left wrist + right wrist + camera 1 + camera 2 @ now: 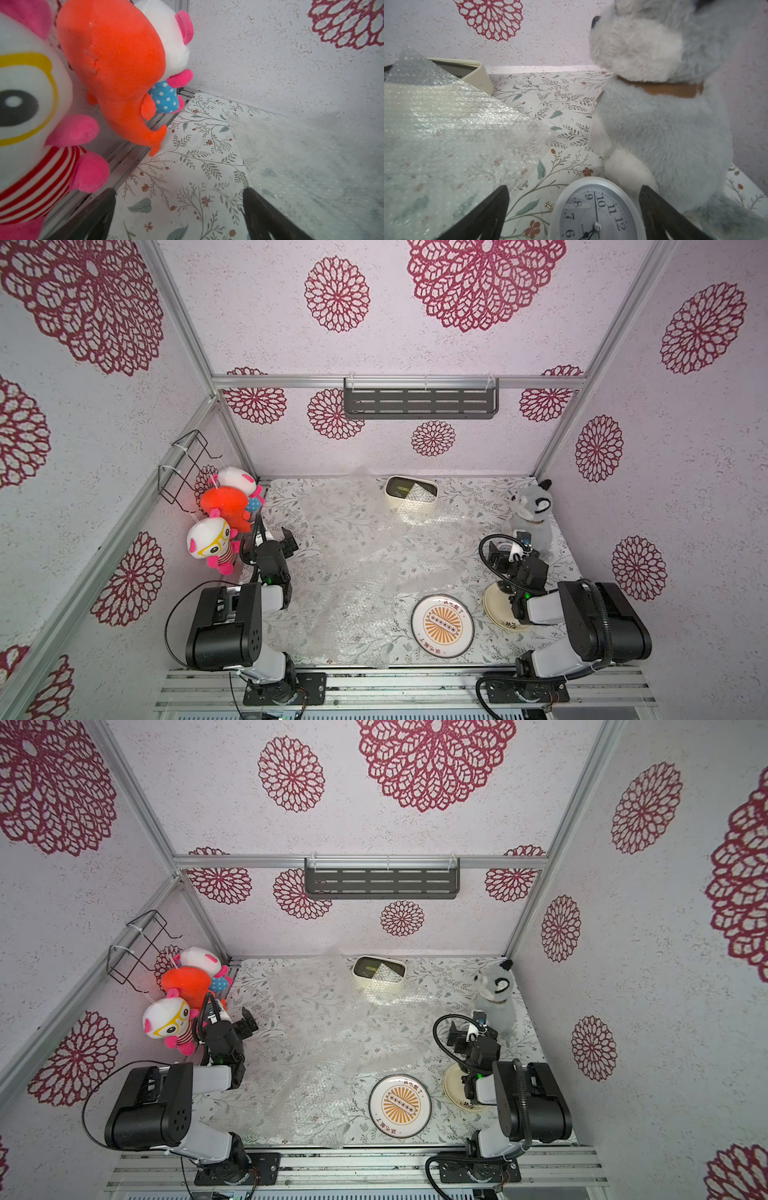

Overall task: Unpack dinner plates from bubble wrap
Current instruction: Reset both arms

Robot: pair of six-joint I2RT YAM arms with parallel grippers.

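In both top views a white dinner plate with an orange sunburst [442, 625] [400, 1105] lies bare near the table's front. Right of it sit cream dinner plates [496, 610] [453, 1085], partly hidden under my right arm. Clear bubble wrap [365, 564] [324, 1048] [311, 155] [446, 135] lies spread flat over the table's middle. My left gripper [287, 540] [246, 1022] [178, 191] hangs open over bare table at the wrap's left edge. My right gripper [498, 551] [457, 1031] [574, 189] is open and holds nothing.
A white alarm clock [593, 212] lies under the right gripper, beside a grey plush dog [532, 514] [664, 124]. A cream box [411, 493] at the back has a wrap corner on it. Plush toys [224, 510] [116, 68] hang on the left wall.
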